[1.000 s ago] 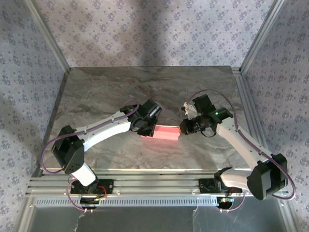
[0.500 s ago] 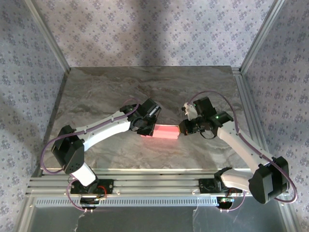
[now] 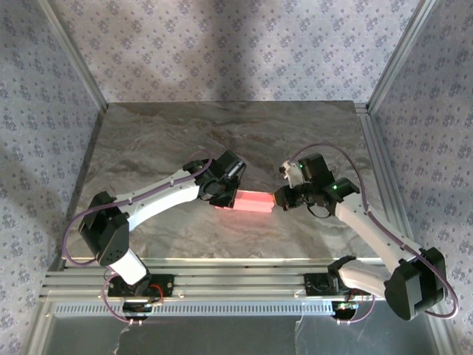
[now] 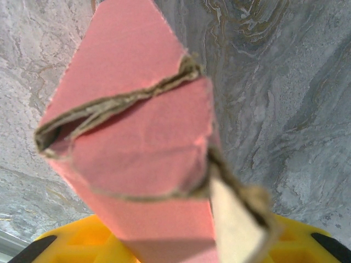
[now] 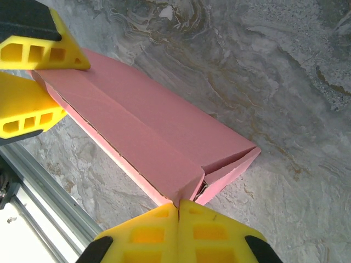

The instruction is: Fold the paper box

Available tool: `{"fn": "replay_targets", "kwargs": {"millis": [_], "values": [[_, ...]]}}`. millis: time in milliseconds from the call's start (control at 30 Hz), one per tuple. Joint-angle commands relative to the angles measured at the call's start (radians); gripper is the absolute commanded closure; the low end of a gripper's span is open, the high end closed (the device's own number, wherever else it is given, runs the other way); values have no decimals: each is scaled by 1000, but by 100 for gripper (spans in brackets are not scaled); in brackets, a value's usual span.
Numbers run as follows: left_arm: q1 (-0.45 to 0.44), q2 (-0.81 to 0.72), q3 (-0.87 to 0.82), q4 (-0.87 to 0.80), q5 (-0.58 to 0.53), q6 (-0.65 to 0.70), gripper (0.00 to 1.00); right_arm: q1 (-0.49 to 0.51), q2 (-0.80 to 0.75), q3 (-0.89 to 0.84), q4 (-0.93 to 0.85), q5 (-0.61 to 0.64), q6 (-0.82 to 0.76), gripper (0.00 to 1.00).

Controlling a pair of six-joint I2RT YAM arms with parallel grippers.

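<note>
Top view, paper box (image 3: 251, 201): lies low over the table (image 3: 185, 140), bridging both tools; one end in the left gripper (image 3: 222, 198), the other touching the right gripper (image 3: 280, 198)
Top view, risk: a push from the right could shove the box through the left hold or buckle it; thin card probably gives easily
Top view, arms: both reach inward and low, wrists turned toward each other; left elbow out to its own side, right forearm angled in from its base
Left wrist, box end: straight ahead of the tool; jaws part-way closed and gripping the box; the end flap (image 4: 142, 159) is half tucked, its ragged edge gaping; the pale reverse (image 4: 236, 213) sticks out at one side
Left wrist, risk: a harder squeeze could spring that flap out or crease it askew
Right wrist, tool: fingers (image 5: 148, 233) pressed together, holding nothing; tips touch the box's near corner
Right wrist, risk: the tips may slip off the corner flap (image 5: 230, 164) and dent the wall; the far end sits between the left fingers (image 5: 38, 55)
</note>
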Motion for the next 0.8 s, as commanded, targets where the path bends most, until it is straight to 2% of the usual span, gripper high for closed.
{"fn": "replay_targets", "kwargs": {"millis": [0,167,433,633,767], "values": [[8,18,-15,-2,-2,-58,61,-4,-16,-44,-30,26,-30,100],[13,19,-24,7,-3,-64,61,24,-24,-56,-3,88,-41,100],[32,16,-34,6,-8,-71,65,104,-9,-77,-4,266,-48,100],[47,14,-41,38,-25,-75,68,137,-15,-82,29,316,-51,100],[52,17,-51,55,-31,-73,70,138,-53,-42,7,307,-11,82]]}}
